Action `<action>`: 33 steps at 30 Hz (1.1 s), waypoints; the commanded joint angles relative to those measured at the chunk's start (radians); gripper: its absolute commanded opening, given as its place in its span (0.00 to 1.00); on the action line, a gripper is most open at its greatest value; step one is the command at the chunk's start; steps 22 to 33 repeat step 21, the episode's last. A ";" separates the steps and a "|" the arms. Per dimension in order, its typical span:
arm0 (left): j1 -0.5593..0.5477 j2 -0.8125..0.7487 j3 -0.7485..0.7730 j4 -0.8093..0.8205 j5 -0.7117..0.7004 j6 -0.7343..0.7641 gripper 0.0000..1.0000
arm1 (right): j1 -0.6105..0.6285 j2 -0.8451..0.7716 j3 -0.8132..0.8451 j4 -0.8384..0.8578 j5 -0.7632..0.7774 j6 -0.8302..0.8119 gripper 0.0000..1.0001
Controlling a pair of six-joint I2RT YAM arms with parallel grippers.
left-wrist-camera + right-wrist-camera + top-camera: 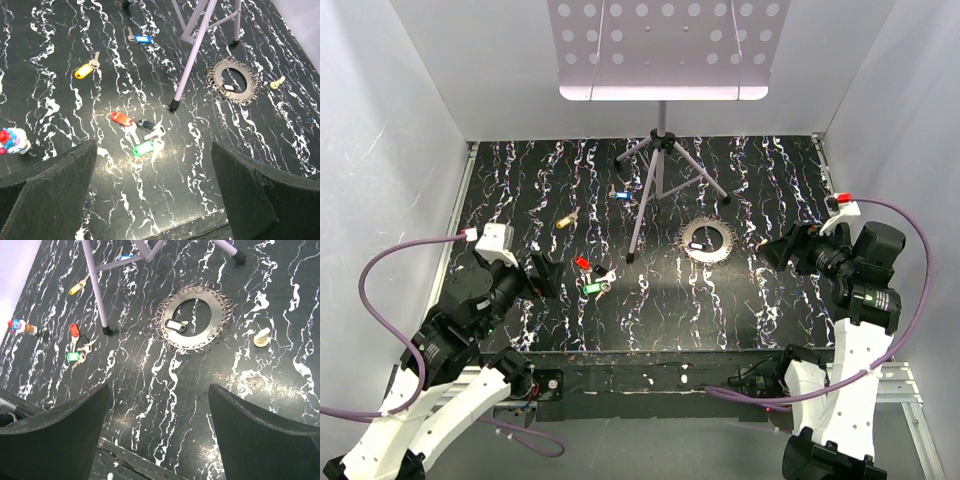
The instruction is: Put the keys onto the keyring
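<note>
The keyring (pixel 708 240), a flat silvery toothed ring, lies right of centre on the black marbled table; it also shows in the left wrist view (pixel 241 93) and the right wrist view (pixel 220 315). A black-tagged key (pixel 173 325) lies in its open centre. Red (pixel 583 263), black (pixel 146 125) and green (pixel 591 289) tagged keys lie together left of centre. A yellow-tagged key (pixel 564 221) and a blue-tagged key (pixel 623 195) lie farther back. My left gripper (pixel 545 275) is open and empty, left of the key cluster. My right gripper (pixel 775 248) is open and empty, right of the keyring.
A lilac tripod stand (pixel 660 165) stands at the back centre, one leg ending between the keys and the keyring (pixel 174 105). A small cream piece (pixel 261 337) lies right of the keyring. A small red, white and blue object (pixel 11 141) sits at the table's left.
</note>
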 commanded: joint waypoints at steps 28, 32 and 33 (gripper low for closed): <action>0.005 -0.126 0.009 -0.107 -0.063 -0.014 0.98 | -0.006 -0.060 -0.017 0.122 0.153 0.160 0.91; 0.005 -0.126 0.009 -0.107 -0.063 -0.014 0.98 | -0.006 -0.060 -0.017 0.122 0.153 0.160 0.91; 0.005 -0.126 0.009 -0.107 -0.063 -0.014 0.98 | -0.006 -0.060 -0.017 0.122 0.153 0.160 0.91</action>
